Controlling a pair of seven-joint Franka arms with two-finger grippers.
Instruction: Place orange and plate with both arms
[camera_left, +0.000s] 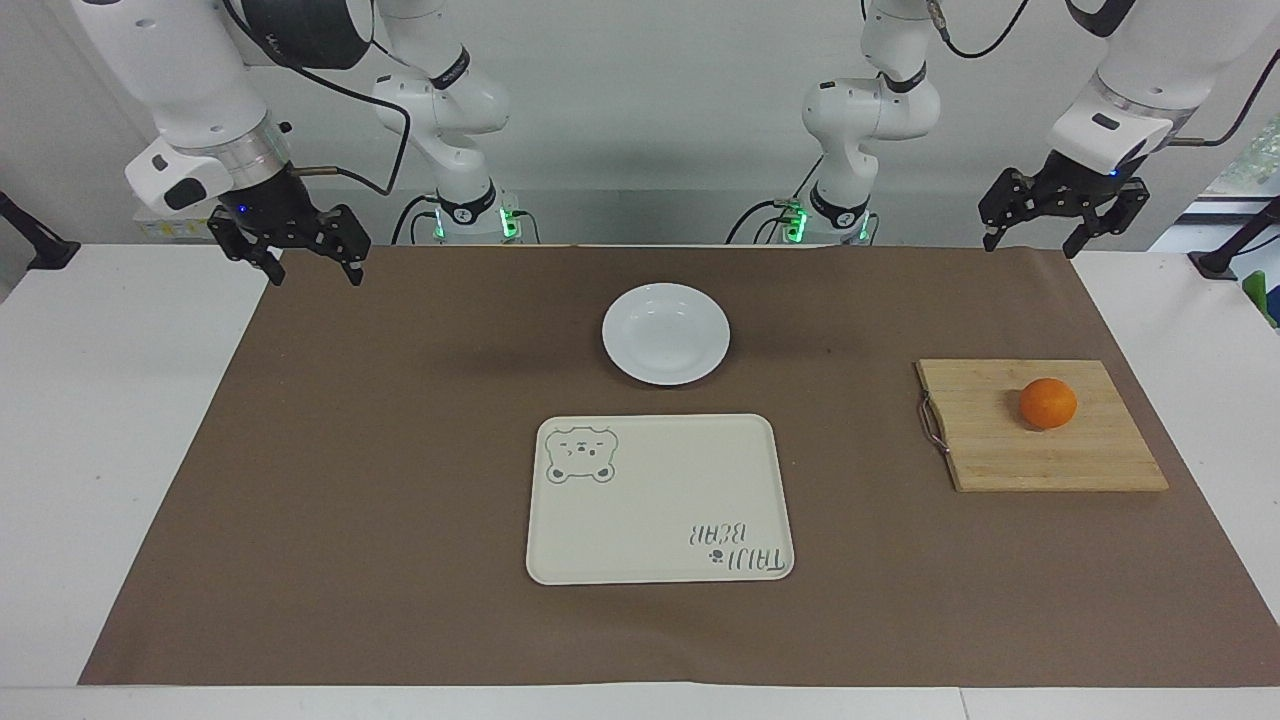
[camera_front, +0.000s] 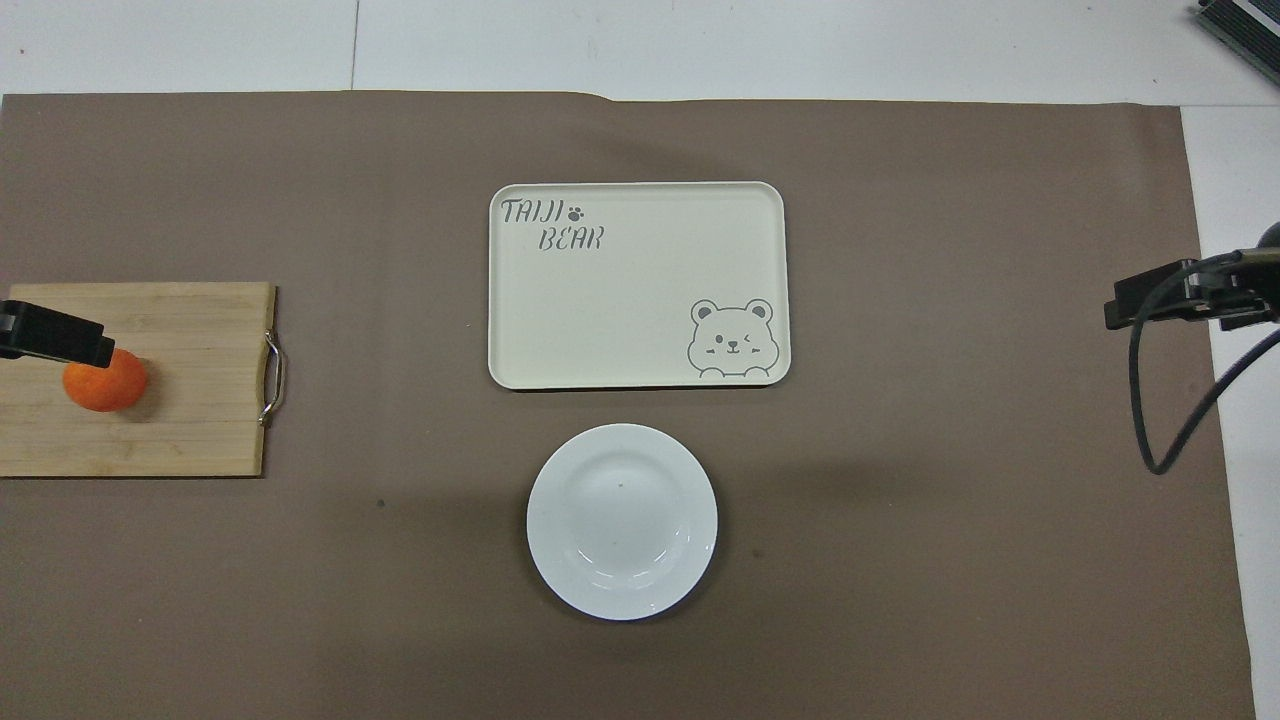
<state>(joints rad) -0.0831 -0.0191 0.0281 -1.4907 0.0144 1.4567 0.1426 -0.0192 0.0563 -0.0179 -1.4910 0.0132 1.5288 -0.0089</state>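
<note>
The orange (camera_left: 1048, 403) sits on a wooden cutting board (camera_left: 1000, 450) at the left arm's end of the table; it also shows in the overhead view (camera_front: 105, 382). The white plate (camera_left: 666, 333) lies empty on the brown mat mid-table, also in the overhead view (camera_front: 622, 521). My left gripper (camera_left: 1035, 245) hangs open and empty, raised over the mat's edge at its own end, well above the orange. In the overhead view the left gripper (camera_front: 50, 335) overlaps the orange's top. My right gripper (camera_left: 312, 272) hangs open and empty over the mat's edge at the right arm's end.
A cream rectangular tray (camera_left: 660, 500) with a bear drawing and lettering lies farther from the robots than the plate, empty. The brown mat (camera_left: 400, 450) covers most of the white table. The board has a metal handle (camera_left: 932, 425) on its plate-facing side.
</note>
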